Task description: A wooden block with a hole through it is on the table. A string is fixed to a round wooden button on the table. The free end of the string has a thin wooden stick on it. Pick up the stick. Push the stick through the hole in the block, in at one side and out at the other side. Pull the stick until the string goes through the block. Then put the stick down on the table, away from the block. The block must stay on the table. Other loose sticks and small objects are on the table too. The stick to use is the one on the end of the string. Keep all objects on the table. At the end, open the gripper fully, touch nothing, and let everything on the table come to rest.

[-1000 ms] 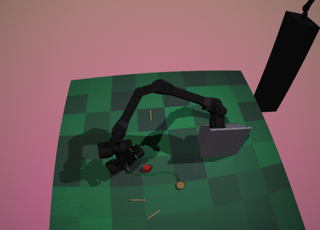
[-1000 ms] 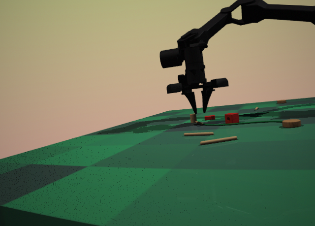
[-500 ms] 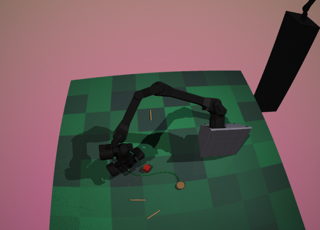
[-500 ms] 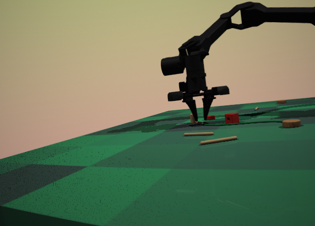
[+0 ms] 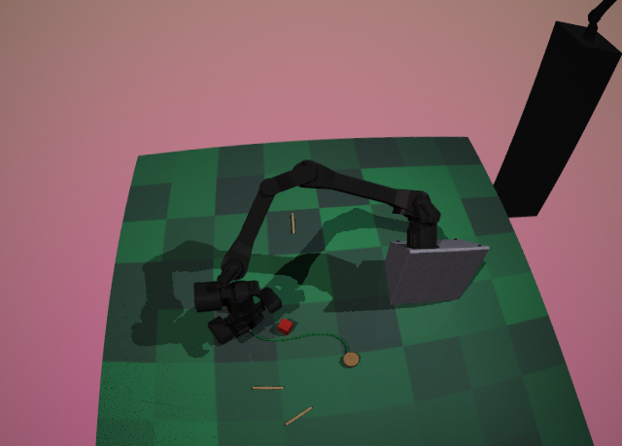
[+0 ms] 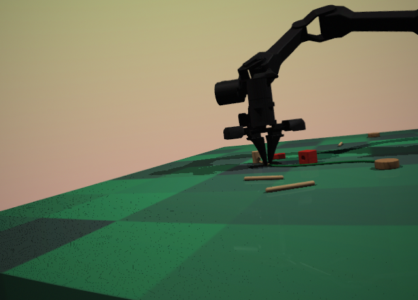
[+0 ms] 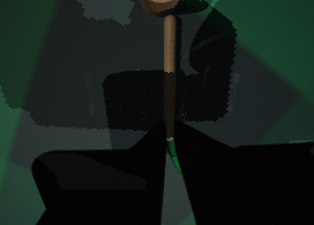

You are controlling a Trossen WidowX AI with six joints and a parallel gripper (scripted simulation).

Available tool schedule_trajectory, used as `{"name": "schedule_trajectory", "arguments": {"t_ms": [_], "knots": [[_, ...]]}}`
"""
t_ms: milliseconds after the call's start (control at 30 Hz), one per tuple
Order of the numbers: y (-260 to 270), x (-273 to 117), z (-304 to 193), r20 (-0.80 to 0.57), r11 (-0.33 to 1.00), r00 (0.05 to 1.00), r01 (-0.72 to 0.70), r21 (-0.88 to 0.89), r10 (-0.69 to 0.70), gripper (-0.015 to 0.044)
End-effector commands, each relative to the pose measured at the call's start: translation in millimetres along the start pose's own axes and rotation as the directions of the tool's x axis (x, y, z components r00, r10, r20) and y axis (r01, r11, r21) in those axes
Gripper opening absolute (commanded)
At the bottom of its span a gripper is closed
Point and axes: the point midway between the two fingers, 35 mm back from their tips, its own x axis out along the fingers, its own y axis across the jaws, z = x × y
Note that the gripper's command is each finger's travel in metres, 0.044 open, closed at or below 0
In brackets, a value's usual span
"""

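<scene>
While our gripper (image 5: 249, 329) (image 6: 267, 164) (image 7: 169, 127) is pinching the string-end stick (image 5: 250, 330) (image 6: 260, 162) (image 7: 170, 48) left of the red block (image 5: 285, 325) (image 6: 310, 156), we're risking its far tip toppling the wooden cylinder (image 6: 255, 157) (image 7: 161, 0) if we're sliding forward.

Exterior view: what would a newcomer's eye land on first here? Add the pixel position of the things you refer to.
Probably the black arm (image 5: 346, 183) (image 6: 287, 48), reaching down to the table with its claw (image 5: 251, 328) (image 6: 267, 164) (image 7: 169, 127) nearly shut at the string's stick end. Next, the bright red block with a hole (image 5: 285, 325) (image 6: 307, 156), to the right of the claw. Then the green string (image 5: 306, 335) (image 6: 324, 163) (image 7: 174, 156), running right to the round wooden button (image 5: 350, 360) (image 6: 386, 163).
</scene>
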Motion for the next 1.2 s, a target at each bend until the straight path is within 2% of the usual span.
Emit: {"name": "schedule_trajectory", "arguments": {"t_ms": [0, 1167], "knots": [[0, 0, 0, 0.0, 1.0, 1.0, 0.0, 0.001, 0.0, 0.0], [2, -39, 0, -0.002, 1.0, 1.0, -0.003, 0.001, 0.003, 0.0]]}}
